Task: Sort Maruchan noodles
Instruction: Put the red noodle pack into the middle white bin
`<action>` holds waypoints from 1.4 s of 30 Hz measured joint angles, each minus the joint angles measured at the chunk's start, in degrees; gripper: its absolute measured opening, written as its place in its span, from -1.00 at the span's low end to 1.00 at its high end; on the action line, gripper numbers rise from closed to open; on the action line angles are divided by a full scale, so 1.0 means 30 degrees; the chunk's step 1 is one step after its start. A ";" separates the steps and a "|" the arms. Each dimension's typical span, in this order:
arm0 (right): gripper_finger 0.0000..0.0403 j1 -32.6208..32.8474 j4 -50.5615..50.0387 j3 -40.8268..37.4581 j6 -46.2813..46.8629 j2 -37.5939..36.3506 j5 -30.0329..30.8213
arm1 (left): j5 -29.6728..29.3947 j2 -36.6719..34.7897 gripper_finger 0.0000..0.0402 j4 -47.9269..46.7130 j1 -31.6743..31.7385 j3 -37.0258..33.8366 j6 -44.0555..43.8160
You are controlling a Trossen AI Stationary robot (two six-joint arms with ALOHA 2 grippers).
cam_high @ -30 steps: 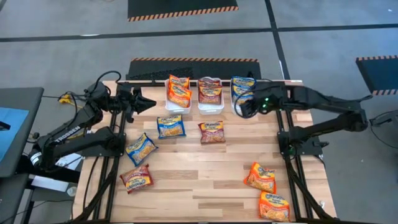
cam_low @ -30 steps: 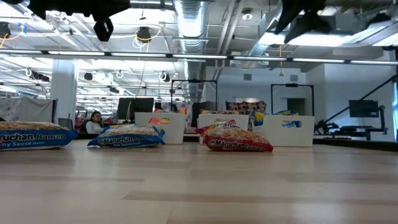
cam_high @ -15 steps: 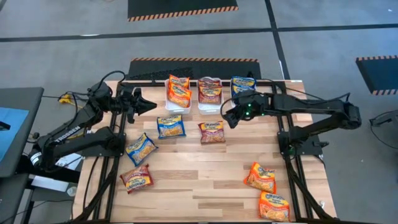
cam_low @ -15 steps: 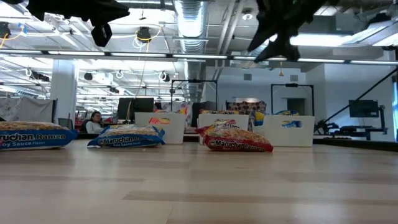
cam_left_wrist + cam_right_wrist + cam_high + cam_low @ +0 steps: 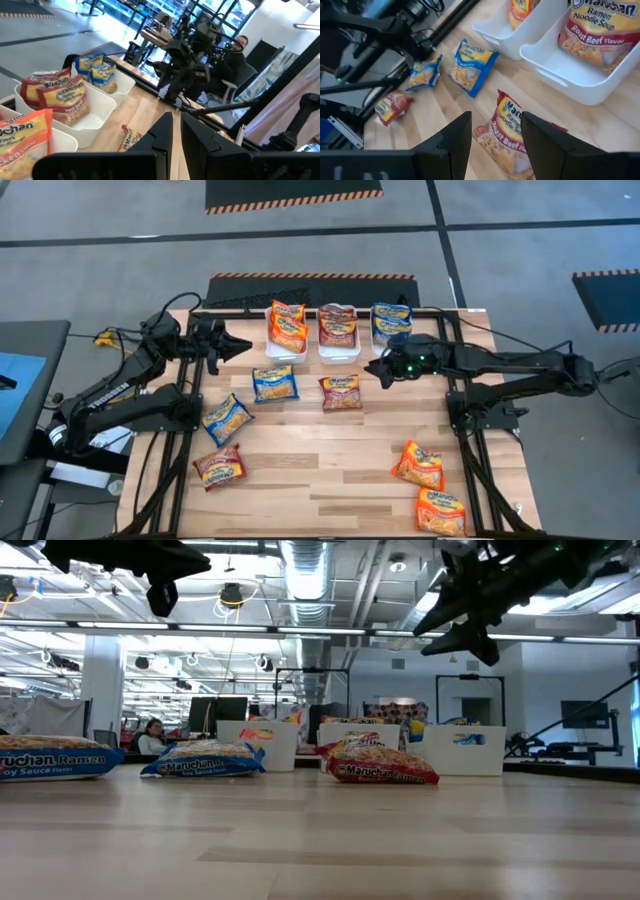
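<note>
Right gripper [image 5: 374, 370] open-jawed above maroon packet [image 5: 341, 392], empty.

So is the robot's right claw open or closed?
Open. The right gripper has a clear gap between its two dark fingers, and nothing sits between them. It hangs above the dark red noodle packet on the table.

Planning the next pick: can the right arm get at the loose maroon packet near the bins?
Probably yes. The right gripper hangs above the table, jaws open, just beside the maroon Roast Beef packet, which lies alone with nothing over it.
</note>
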 joint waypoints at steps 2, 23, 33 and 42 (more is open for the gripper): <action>-0.03 0.0039 0.0608 -0.0233 0.0007 0.0004 0.0007 | -0.0040 -0.0004 -0.89 0.0000 0.0000 0.0000 0.0000; 0.03 -0.0245 0.2894 -0.0255 0.1469 0.4908 -0.0787 | -0.0065 -0.0007 -0.89 -0.0007 -0.0007 0.0000 0.0000; 0.13 -0.0296 0.3244 -0.0255 -0.3319 0.4947 -0.0788 | -0.0066 0.0000 -0.89 -0.0007 -0.0007 0.0000 0.0000; 0.13 0.0076 0.3302 -0.0255 -0.4645 0.7177 -0.0863 | -0.1048 0.0000 -0.89 -0.0037 0.0000 0.0000 0.0000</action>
